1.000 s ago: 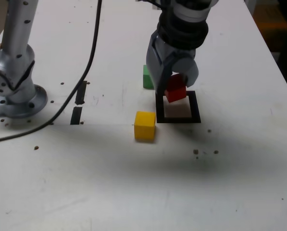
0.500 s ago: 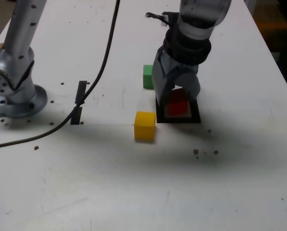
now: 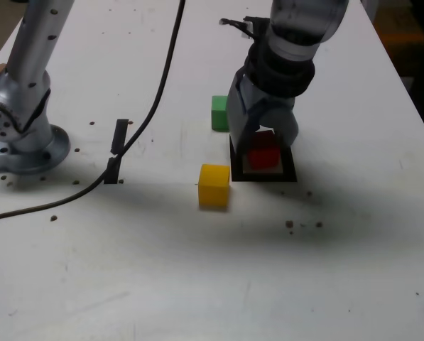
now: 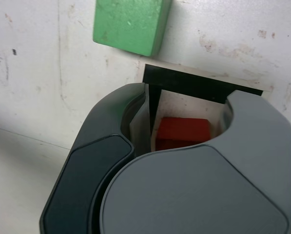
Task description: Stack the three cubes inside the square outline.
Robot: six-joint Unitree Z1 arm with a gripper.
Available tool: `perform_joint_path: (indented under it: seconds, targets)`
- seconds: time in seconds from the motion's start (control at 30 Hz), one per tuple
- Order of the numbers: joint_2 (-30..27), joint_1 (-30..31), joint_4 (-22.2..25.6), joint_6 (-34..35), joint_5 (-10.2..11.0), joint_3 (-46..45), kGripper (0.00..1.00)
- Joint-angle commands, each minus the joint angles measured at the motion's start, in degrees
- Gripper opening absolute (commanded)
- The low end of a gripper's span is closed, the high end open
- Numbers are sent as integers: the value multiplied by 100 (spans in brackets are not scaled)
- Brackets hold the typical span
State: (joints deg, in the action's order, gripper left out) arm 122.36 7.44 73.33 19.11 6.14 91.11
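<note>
grpr open round red cube, in sq outline; yel cube nr its btm-L corner, grn cube nr top-L (ext view); cable x-ing blk strips

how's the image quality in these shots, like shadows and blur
Exterior view: soft overall, dim around the pincer, broad soft shadow on the table below the yellow cube; wrist view: crisper, table marks distinct, red cube darker than the green one.

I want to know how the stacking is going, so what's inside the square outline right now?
Inside the square outline is the red cube, between the open jaws. The gripper hides part of the interior, so anything there can't be seen.
</note>
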Motion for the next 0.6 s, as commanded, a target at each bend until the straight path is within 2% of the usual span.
perform_joint_path:
  seconds: [0.0,0.13,0.3,0.4,0.5,0.57]
  targets:
    - [-92,-5,88,-12,13,63,94]
    - [-305,8,226,-11,24,108,99]
    - [-862,157,322,78,48,97,100]
    - [-1430,451,723,283,-87,-11,100]
    - [-1738,747,1097,429,-239,-146,100]
    - [-1837,960,1284,545,-263,-225,100]
